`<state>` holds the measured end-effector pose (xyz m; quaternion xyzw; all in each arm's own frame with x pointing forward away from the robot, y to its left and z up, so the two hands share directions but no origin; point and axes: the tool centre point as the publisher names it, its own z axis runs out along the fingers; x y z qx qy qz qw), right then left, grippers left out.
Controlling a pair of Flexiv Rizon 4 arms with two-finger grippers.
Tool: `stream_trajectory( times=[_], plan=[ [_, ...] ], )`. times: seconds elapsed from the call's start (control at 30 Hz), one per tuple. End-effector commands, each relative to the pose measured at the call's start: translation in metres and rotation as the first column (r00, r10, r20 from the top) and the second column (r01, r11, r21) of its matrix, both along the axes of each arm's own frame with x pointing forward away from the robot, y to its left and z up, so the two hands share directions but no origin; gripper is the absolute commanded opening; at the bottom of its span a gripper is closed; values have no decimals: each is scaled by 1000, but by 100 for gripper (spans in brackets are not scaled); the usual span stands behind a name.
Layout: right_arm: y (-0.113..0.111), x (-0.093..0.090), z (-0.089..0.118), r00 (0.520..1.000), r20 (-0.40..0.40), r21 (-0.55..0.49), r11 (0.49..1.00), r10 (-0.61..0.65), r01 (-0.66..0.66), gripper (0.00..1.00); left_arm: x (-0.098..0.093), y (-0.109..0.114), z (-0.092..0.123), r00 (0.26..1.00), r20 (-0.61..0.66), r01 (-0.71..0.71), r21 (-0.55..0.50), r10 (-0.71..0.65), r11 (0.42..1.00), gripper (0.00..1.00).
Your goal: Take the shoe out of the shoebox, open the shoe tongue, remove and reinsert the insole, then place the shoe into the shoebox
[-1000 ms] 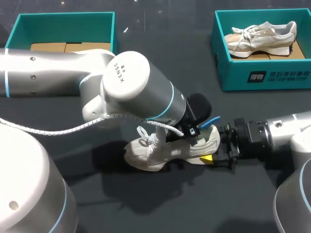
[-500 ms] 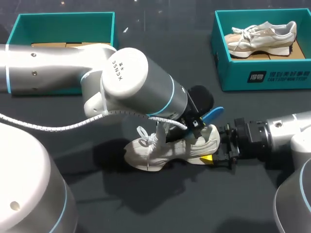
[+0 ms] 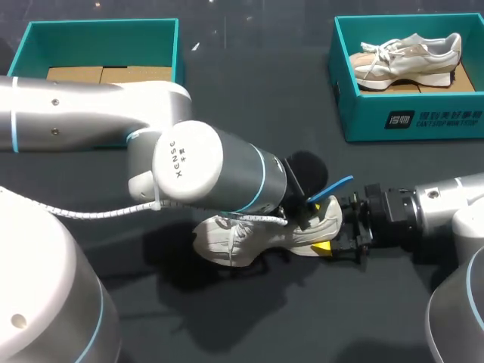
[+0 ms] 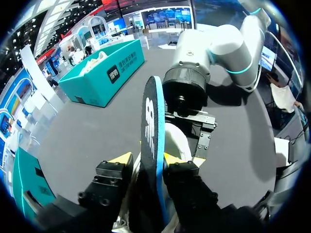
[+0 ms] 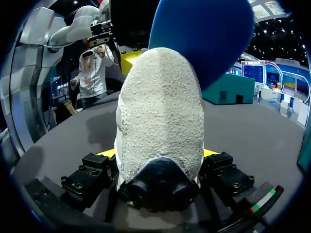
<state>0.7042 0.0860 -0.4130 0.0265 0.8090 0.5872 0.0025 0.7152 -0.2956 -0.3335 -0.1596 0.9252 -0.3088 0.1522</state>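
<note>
Handling the insole (image 4: 151,141) at the heel of the shoe (image 3: 219,242)
My left gripper (image 4: 146,160) pinches the blue insole on edge; my right gripper (image 5: 158,154) clamps the heel, with the shoe lying mid-table, near side. This is probably the removal step, so next I pull it out while holding steady. My left arm (image 3: 212,162) hides the tongue and opening.

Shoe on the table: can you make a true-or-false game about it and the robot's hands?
1. The left gripper pinches a blue insole. True.
2. The right gripper grips the shoe by its heel. True.
3. That shoe sits inside a box. False: it lies on the table.
4. Both boxes are empty. False: the box on the right holds a second shoe.
</note>
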Motion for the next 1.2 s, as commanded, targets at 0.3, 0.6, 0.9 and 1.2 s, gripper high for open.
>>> stream_trajectory(
  times=[0.3,0.6,0.9,1.2],
  plan=[
    [0,-1,-1,1000,-1,-4,1000,0,0,0,7,-10,-12,1000,10,-13,-12,14,1000,0],
    [0,-1,-1,1000,-1,-4,1000,0,0,0,7,-7,19,992,-127,21,-30,-25,999,0],
    [0,-1,-1,1000,-1,-4,1000,0,0,0,-9,-9,81,936,-318,138,-68,-152,988,0],
    [0,-1,-1,1000,-1,-4,1000,0,0,0,-24,-10,119,901,-366,198,-132,-234,971,0]
  ],
)
